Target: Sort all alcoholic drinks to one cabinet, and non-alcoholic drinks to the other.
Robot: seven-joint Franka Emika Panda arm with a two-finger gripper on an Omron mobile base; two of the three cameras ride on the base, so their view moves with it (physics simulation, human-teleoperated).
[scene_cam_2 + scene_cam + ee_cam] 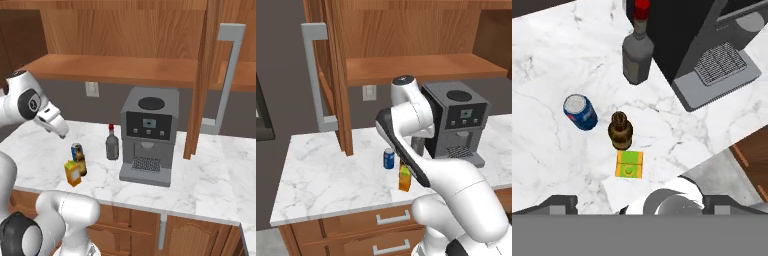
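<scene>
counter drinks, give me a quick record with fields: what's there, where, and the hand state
surface: white marble counter
blue soda can: upright, beside the beer bottle
brown beer bottle: upright, between can and carton
juice carton: nearest the counter's front edge
grey bottle, red cap: next to the coffee machine
cabinet door: open
hand: open, above the drinks, holding nothing

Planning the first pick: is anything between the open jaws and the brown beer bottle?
Nothing visible: the hand camera looks straight down on the slim brown glass beer bottle. The orange juice carton and blue soda can crowd it.
</scene>
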